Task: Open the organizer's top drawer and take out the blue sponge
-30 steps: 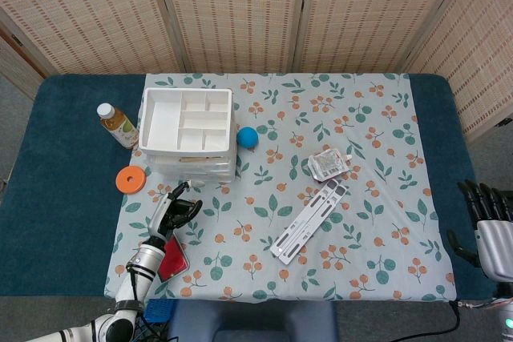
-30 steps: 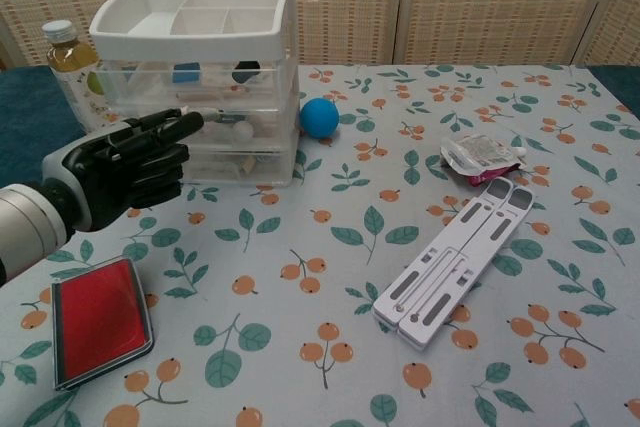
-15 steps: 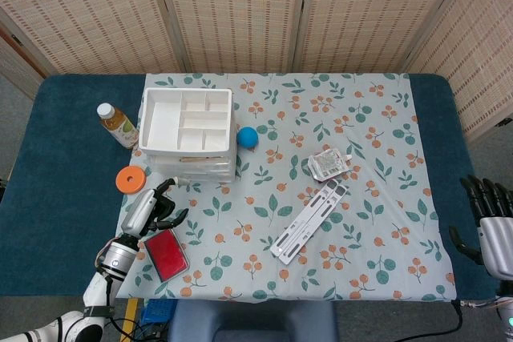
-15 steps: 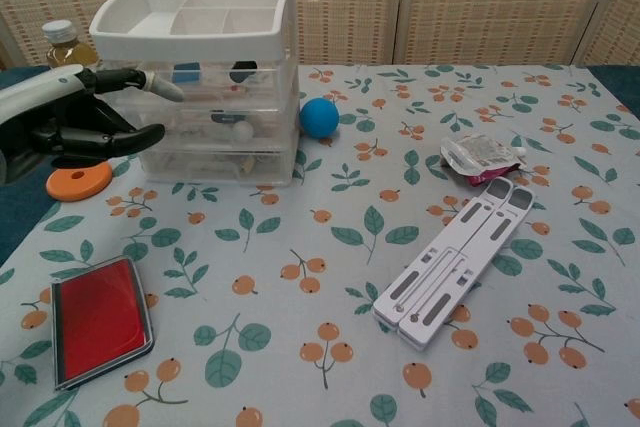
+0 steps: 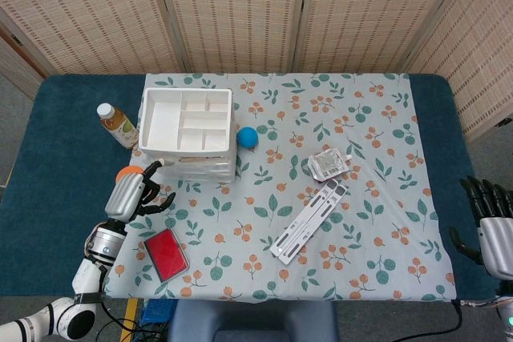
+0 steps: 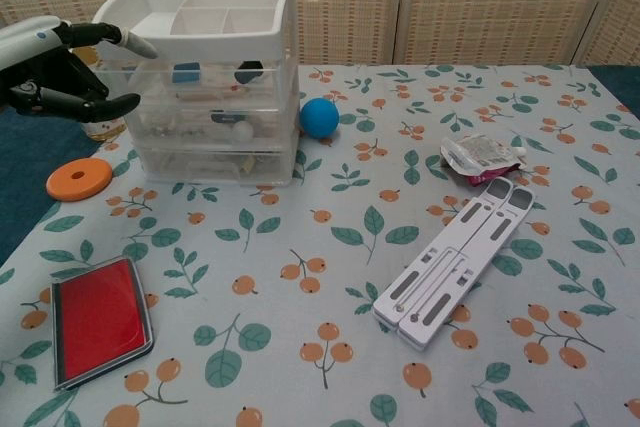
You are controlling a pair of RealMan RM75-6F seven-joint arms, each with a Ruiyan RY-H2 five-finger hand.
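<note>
Blue sponge (image 6: pixel 185 72) in shut top drawer, right of left hand (image 6: pixel 62 67)

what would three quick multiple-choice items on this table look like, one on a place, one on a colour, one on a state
1. Where is the blue ball?
A. beside the organizer
B. on the red case
C. in the top tray

2. What colour is the disc?
A. green
B. orange
C. white

3. How is the top drawer?
A. pulled out
B. removed
C. closed

Key: 1 A, the ball rests on the cloth by the organizer's right side. 2 B, it is plainly orange. 3 C, its front sits flush while the left hand reaches at it.
</note>
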